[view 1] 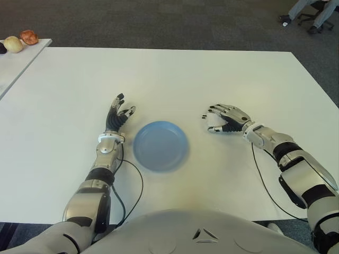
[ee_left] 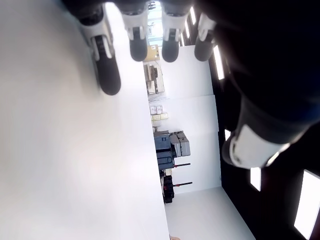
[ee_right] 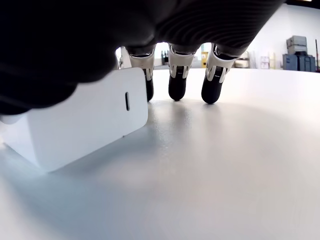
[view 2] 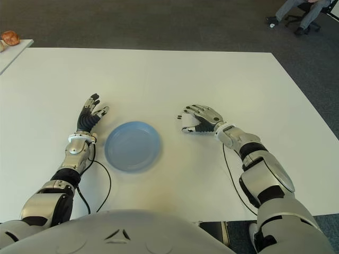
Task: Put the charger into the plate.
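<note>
A white block charger (view 1: pixel 215 128) lies on the white table (view 1: pixel 175 74), to the right of the round blue plate (view 1: pixel 160 145), which has nothing on it. My right hand (view 1: pixel 225 117) hovers cupped over the charger, palm down. In the right wrist view the charger (ee_right: pixel 75 125) sits on the table under the palm. The fingertips (ee_right: pixel 177 87) touch down just beyond it without closing on it. My left hand (view 1: pixel 117 115) shows to the left of the plate with its fingers spread and nothing in them.
A second table at the far left carries two round food items (view 1: pixel 21 40). Beyond the table's far right corner are an office chair and a person's legs (view 1: pixel 312 13). Black cables (view 1: pixel 135 180) trail from both wrists toward the near edge.
</note>
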